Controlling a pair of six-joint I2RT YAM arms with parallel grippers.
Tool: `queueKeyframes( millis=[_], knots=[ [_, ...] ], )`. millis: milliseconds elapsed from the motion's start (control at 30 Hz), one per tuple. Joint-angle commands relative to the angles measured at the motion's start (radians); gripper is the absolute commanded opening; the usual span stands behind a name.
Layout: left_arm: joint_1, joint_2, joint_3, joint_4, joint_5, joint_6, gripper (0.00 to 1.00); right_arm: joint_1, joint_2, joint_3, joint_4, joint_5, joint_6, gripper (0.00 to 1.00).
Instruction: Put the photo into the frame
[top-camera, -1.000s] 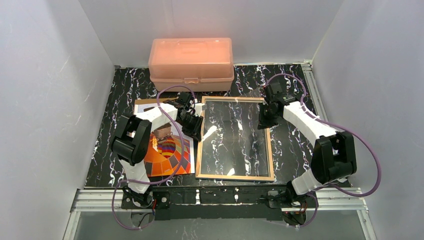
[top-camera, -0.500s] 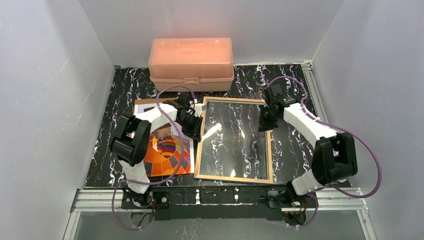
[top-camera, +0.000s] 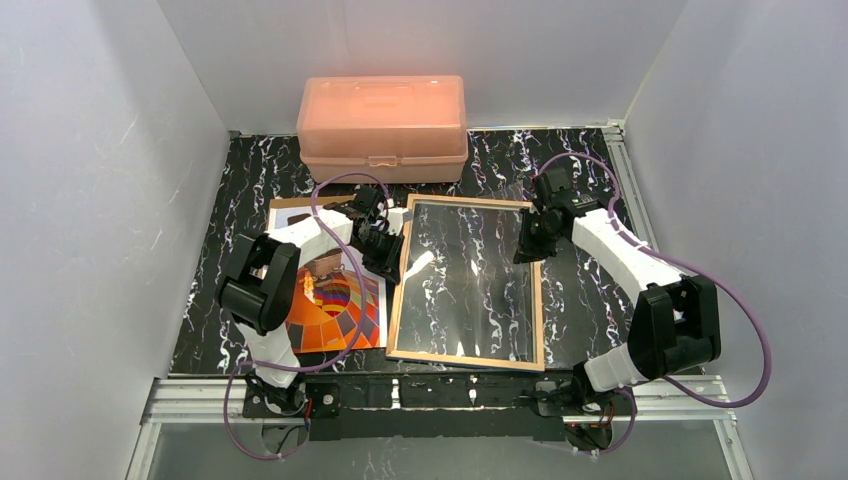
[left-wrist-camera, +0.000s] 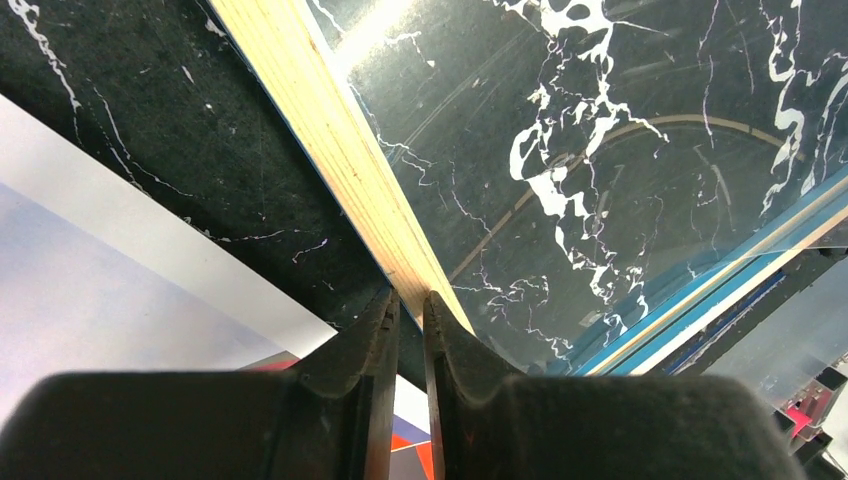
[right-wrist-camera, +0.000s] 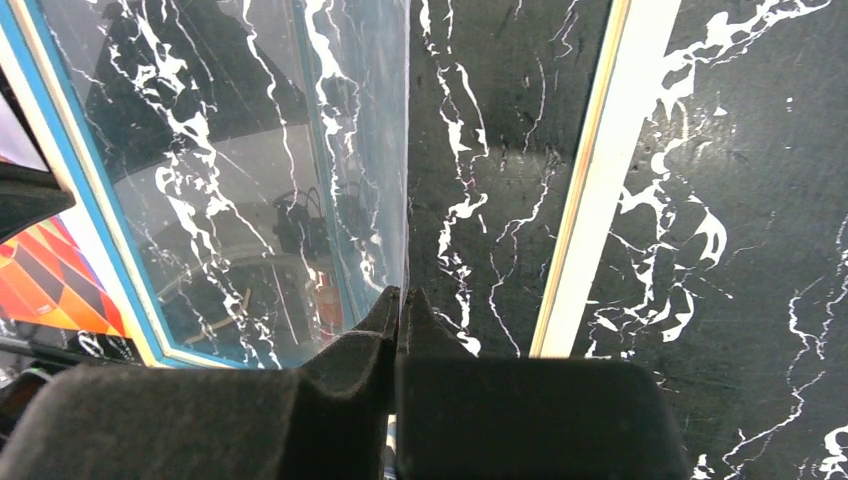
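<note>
The photo (top-camera: 335, 310), an orange-red chequered balloon print, lies flat on the left of the table, partly under my left arm; its pale border (left-wrist-camera: 100, 280) and an orange corner (right-wrist-camera: 40, 280) show in the wrist views. The frame (top-camera: 465, 357) lies back-up in the middle, with tan wooden rails and blue edges. My left gripper (top-camera: 390, 255) (left-wrist-camera: 410, 295) is shut on the frame's left rail (left-wrist-camera: 330, 140). My right gripper (top-camera: 522, 250) (right-wrist-camera: 400, 292) is shut on the right edge of the clear pane (right-wrist-camera: 250, 150), which stands a little inside the right rail (right-wrist-camera: 590, 200).
A salmon-pink plastic box (top-camera: 382, 125) stands at the back, just beyond the frame's far edge. A brown board edge (top-camera: 290, 203) shows behind the photo's far side. White walls enclose the black marbled table (top-camera: 590, 300) on three sides.
The frame has turned slightly, its near left corner swinging left and toward the arms, and it looks a little larger. The left jaws have narrowed onto the rail. The right gripper shifted slightly.
</note>
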Motion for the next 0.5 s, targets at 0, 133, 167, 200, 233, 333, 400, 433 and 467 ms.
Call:
queueKeyframes(
  millis=[0,133,167,200,233,333,400,433,467],
  knots=[
    [0.0,-0.02,-0.035,-0.021,-0.048,0.033,0.12,-0.008,-0.02,0.035,-0.054,-0.125,0.04,0.01],
    [0.0,-0.02,-0.043,-0.015,-0.055,0.039,0.1,-0.033,-0.037,0.053,-0.049,-0.209,0.059,0.01],
    [0.0,-0.021,-0.044,-0.014,-0.057,0.039,0.1,-0.036,-0.043,0.054,-0.046,-0.225,0.064,0.01],
    [0.0,-0.021,-0.044,-0.014,-0.059,0.04,0.1,-0.044,-0.051,0.053,-0.043,-0.242,0.07,0.01],
    [0.0,-0.019,-0.046,-0.014,-0.063,0.04,0.1,-0.047,-0.06,0.051,-0.038,-0.259,0.076,0.01],
    [0.0,-0.017,-0.045,-0.016,-0.073,0.046,0.09,-0.056,-0.089,0.045,-0.023,-0.288,0.095,0.01],
    [-0.001,-0.014,-0.044,-0.019,-0.079,0.05,0.09,-0.06,-0.104,0.04,-0.018,-0.299,0.107,0.01],
    [0.0,-0.013,-0.043,-0.018,-0.082,0.051,0.08,-0.062,-0.109,0.039,-0.018,-0.305,0.11,0.01],
    [0.0,-0.012,-0.043,-0.019,-0.083,0.05,0.08,-0.062,-0.112,0.036,-0.019,-0.307,0.115,0.01]
  ],
)
